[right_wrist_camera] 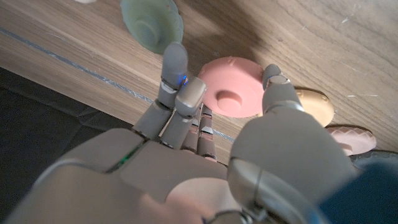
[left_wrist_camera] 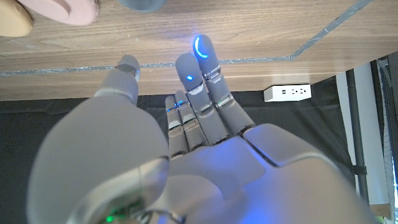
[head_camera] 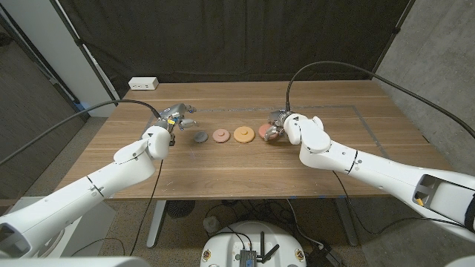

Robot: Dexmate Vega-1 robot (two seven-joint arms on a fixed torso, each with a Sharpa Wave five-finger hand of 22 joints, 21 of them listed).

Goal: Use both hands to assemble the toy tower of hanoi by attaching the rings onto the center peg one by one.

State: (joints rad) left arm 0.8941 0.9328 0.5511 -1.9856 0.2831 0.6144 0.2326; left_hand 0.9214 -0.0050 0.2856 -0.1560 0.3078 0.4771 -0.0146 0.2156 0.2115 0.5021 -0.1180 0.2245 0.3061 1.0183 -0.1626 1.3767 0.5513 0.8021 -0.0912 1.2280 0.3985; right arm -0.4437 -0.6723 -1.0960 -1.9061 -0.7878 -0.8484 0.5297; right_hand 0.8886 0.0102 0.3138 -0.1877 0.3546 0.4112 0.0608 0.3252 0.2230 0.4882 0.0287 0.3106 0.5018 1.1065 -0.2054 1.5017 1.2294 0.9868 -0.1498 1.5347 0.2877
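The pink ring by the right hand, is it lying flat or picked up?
I can't tell. The pink ring is at the right hand, with its fingers around it, but whether they are gripping it isn't clear.

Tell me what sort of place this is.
Probably a lab or test bay, not a home. A black curtain hangs behind the wooden table, a white power strip sits on the table's far edge, and the floor around it is bare grey.

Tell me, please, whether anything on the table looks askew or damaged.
Nothing stands out: the grey ring, dusky pink ring and orange ring lie flat in a row on the table and the coral ring is at the right hand, none visibly damaged.
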